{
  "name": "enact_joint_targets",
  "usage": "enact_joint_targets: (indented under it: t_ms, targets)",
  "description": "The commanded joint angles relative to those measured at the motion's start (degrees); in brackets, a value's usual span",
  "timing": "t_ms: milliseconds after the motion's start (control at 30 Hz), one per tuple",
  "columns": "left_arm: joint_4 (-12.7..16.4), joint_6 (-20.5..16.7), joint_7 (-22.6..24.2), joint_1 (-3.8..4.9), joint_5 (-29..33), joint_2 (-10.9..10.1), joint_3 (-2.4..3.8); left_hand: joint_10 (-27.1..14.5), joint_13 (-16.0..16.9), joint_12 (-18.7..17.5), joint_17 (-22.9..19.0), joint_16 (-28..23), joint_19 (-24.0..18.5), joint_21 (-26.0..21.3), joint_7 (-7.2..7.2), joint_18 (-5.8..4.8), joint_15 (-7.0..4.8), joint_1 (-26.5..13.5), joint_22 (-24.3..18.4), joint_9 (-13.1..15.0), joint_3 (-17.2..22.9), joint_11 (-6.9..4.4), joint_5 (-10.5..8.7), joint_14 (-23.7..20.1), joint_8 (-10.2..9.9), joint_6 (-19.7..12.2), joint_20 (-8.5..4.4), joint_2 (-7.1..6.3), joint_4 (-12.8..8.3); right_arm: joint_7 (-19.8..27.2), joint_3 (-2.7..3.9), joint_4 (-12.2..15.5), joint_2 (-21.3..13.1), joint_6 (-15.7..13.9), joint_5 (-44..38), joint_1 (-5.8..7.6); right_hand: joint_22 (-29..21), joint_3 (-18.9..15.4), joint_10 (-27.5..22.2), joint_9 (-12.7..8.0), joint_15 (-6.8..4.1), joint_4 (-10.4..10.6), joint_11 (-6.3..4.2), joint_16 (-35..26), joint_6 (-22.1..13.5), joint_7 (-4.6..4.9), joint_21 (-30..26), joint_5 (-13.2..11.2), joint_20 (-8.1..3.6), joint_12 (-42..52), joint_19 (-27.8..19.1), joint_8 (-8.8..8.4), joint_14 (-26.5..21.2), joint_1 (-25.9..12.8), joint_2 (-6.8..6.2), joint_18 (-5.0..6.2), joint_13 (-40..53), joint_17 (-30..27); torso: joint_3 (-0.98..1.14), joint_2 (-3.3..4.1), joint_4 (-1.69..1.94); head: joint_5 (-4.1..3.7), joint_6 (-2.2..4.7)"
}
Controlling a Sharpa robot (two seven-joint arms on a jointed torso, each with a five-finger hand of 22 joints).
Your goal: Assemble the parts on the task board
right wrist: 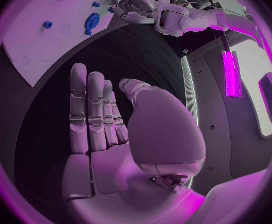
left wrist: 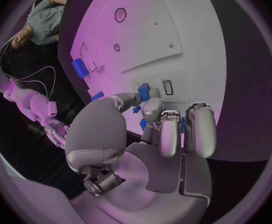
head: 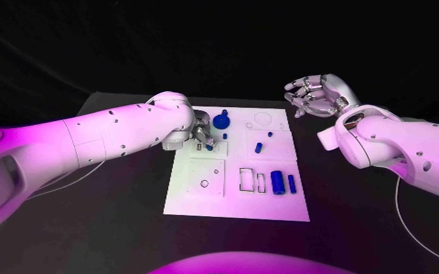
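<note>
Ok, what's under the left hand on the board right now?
Under the left hand, its fingers reach small blue parts on the task board. One is most likely pinched.

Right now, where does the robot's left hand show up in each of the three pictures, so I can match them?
Head view: the left hand sits at the task board's far left corner, beside the round blue part.
Left wrist view: the left hand rises from the bottom through the middle, over the board.
Right wrist view: it is near the top, past the board.
Shared landmark: the white task board.
</note>
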Motion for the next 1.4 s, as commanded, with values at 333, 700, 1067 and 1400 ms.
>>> enact_joint_targets:
  t_ms: [333, 700, 1067, 1400]
  targets:
    - [-0.29, 1.42, 0.18, -0.2, 0.57, 0.44, -0.12, 0.26, 0.16, 0.17, 15.1, 0.2, 0.25, 0.24, -2.09, -1.09, -0.72, -2.43, 0.25, 0.87, 1.25, -0.43, -1.0, 6.06, -0.62, 1.72, -0.62, 0.48, -3.94, 0.26, 0.02, 0.21, -0.09, 0.47, -0.18, -0.03, -0.08, 0.2, -0.4, -0.08, 0.15, -0.15, 0.03, -0.22, -0.44, 0.05, -0.4, 0.21, 0.07, -0.08, 0.45, 0.24, 0.28, -0.44, -0.08, 0.67, -0.07, 0.08, 0.02, 0.01, 0.03, -0.11, 0.03]
    - [-0.45, 1.63, 0.16, -0.22, 0.59, 0.5, -0.13, 0.27, 0.28, 0.28, 15.1, 0.2, 0.33, 0.29, -2.21, -1.12, -0.8, -3.05, 0.41, 1.01, -0.55, -0.51, -1.35, 6.06, -1.0, 2.11, -0.7, 0.21, -2.86, 0.33, 0.02, 0.23, -0.11, 0.48, -0.18, -0.03, -0.11, 0.18, -0.41, -0.09, 0.16, -0.12, 0.04, -0.28, -0.46, 0.06, -0.44, 0.2, 0.08, -0.07, 0.48, 0.25, 0.29, -0.54, -0.08, 0.67, -0.09, 0.14, 0.0, 0.01, 0.0, -0.16, 0.02]
    - [-0.67, 1.42, 0.16, -0.23, 0.59, 0.52, -0.14, 0.38, 0.6, 0.58, 15.1, 0.2, 0.49, 0.38, -2.29, -1.18, -0.87, -4.49, 0.72, 1.22, -4.14, -0.58, -1.39, 6.06, -1.73, 2.88, -0.77, 0.0, -0.13, 0.42, 0.02, 0.23, -0.15, 0.54, -0.19, -0.03, -0.15, 0.15, -0.4, -0.09, 0.17, -0.03, 0.06, -0.34, -0.47, 0.07, -0.49, 0.19, 0.08, -0.05, 0.5, 0.25, 0.31, -0.71, -0.04, 0.67, -0.12, 0.19, 0.01, 0.0, 0.06, -0.23, -0.01]
    - [-0.88, 1.41, 0.15, -0.23, 0.59, 0.48, -0.14, 0.41, 0.57, 0.6, 15.1, 0.2, 0.64, 0.52, -2.35, -1.24, -0.9, -5.29, 1.06, 1.44, -6.36, -0.62, -1.45, 6.06, -2.08, 3.38, -0.78, -0.05, 1.7, 0.49, 0.02, 0.24, -0.12, 0.55, -0.25, -0.03, -0.2, 0.11, -0.38, -0.1, 0.19, 0.08, 0.07, -0.4, -0.49, 0.08, -0.55, 0.18, 0.09, 0.0, 0.54, 0.26, 0.35, -0.9, 0.0, 0.66, -0.15, 0.26, 0.0, 0.02, -0.01, -0.23, -0.1]
